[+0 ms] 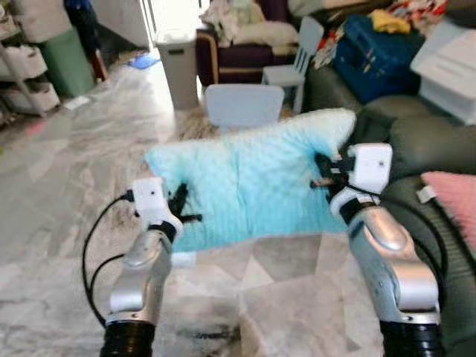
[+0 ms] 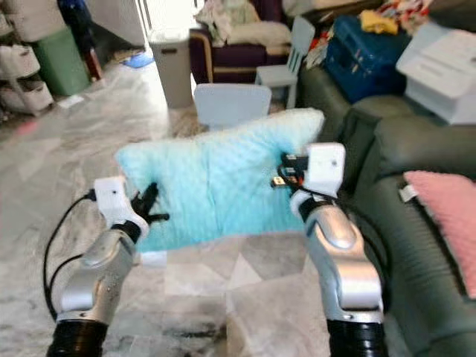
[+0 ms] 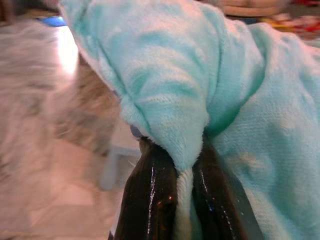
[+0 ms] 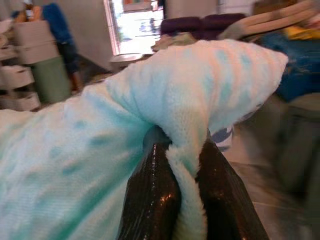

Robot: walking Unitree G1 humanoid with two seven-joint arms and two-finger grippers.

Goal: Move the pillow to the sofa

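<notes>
Holding a fluffy light blue pillow point(image 1: 249, 186) up in the air, above the marble floor point(image 1: 67, 186), between both arms. Left tool point(image 1: 181, 208) clenched on the pillow's left edge, with the soft cloth squeezed between its black fingers point(image 3: 150, 195). Right tool point(image 1: 325, 172) pinching the right edge the same way. Dark green sofa point(image 1: 416, 145) just to the right, with a pink cushion point(image 1: 454, 201) on it. Could slip out, since only thin bits of the edge are held. Might also bump the small blue chair point(image 1: 244, 104) behind the pillow when turning.
</notes>
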